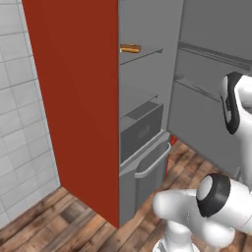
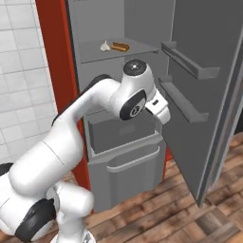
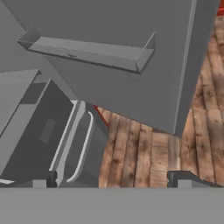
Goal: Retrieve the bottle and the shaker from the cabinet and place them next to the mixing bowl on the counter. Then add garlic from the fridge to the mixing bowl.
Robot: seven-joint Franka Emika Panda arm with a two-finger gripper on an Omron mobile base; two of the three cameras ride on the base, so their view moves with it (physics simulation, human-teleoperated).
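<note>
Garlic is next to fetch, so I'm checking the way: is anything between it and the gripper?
Nothing solid. In the right base view the garlic lies on the fridge's upper shelf beside a brown item; the open gripper hangs lower, open air between.

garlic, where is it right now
In the right base view the garlic sits on an upper shelf inside the open fridge, just left of a brown bread-like item.

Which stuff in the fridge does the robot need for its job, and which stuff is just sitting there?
Needed for the job:
- garlic on the upper shelf
- fridge, its door standing open
- the robot's hand, open and empty

Just sitting there:
- brown bread-like thing beside the garlic
- drawer low down
- door shelves
- wooden floor
</note>
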